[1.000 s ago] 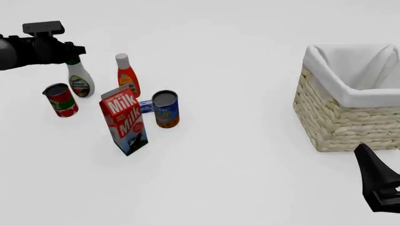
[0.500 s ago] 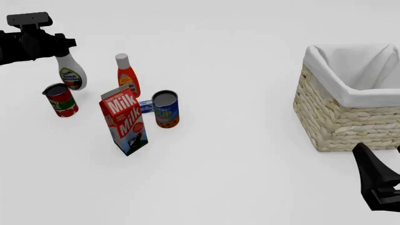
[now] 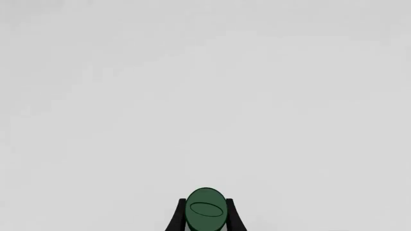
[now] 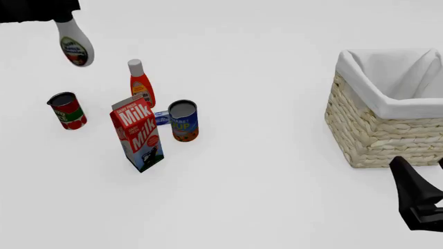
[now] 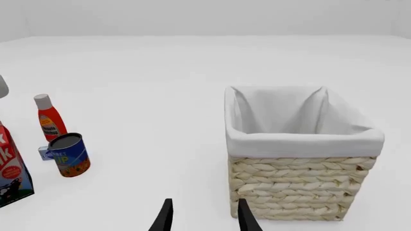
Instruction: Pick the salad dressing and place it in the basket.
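Note:
The salad dressing (image 4: 74,45), a white pear-shaped bottle with an oval green-and-red label, hangs tilted in the air above the groceries at the far left. My left gripper (image 4: 62,15) is shut on its neck and is mostly cut off by the frame's top edge. In the left wrist view the dark green cap (image 3: 205,210) sits between my two black fingers (image 3: 179,217). The wicker basket (image 4: 377,135) with white lining stands at the right; it also shows in the right wrist view (image 5: 299,187). My right gripper (image 5: 204,219) is open and empty, low in front of the basket (image 4: 424,193).
On the table at the left stand a red can (image 4: 67,110), an orange-red bottle with a white cap (image 4: 140,83), a milk carton (image 4: 138,134) and a blue-and-orange can (image 4: 183,120). A small blue item (image 4: 161,118) lies behind the carton.
My left gripper has lifted the salad dressing off the table, up and slightly left, and the bottle now tilts. The right gripper has barely moved.

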{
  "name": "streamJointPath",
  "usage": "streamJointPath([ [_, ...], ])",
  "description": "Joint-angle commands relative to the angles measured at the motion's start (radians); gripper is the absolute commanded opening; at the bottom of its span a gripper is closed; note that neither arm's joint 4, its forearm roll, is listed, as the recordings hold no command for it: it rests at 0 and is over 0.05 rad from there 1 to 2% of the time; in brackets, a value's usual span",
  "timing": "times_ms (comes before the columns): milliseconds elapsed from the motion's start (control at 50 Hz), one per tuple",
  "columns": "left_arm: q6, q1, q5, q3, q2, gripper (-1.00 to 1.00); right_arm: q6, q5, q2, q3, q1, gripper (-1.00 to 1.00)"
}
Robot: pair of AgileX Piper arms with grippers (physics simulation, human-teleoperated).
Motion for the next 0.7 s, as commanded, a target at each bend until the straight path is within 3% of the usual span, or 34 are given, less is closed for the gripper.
streamJointPath([
  [20, 0.059, -0.064, 0.086, -0.052, -0.112, -1.0, -0.001, -0.02, 0.016, 0.0, 0.005, 1.0],
  [200, 0.074, -0.114, 0.146, -0.095, -0.153, -1.0, -0.002, -0.031, 0.024, 0.0, 0.013, 1.0],
  [400, 0.095, -0.236, 0.226, -0.136, -0.202, -1.0, 0.0, 0.0, -0.008, 0.0, 0.013, 1.0],
  [700, 0.102, -0.433, 0.204, -0.034, -0.287, -1.0, 0.003, 0.003, -0.012, 0.0, 0.016, 1.0],
])
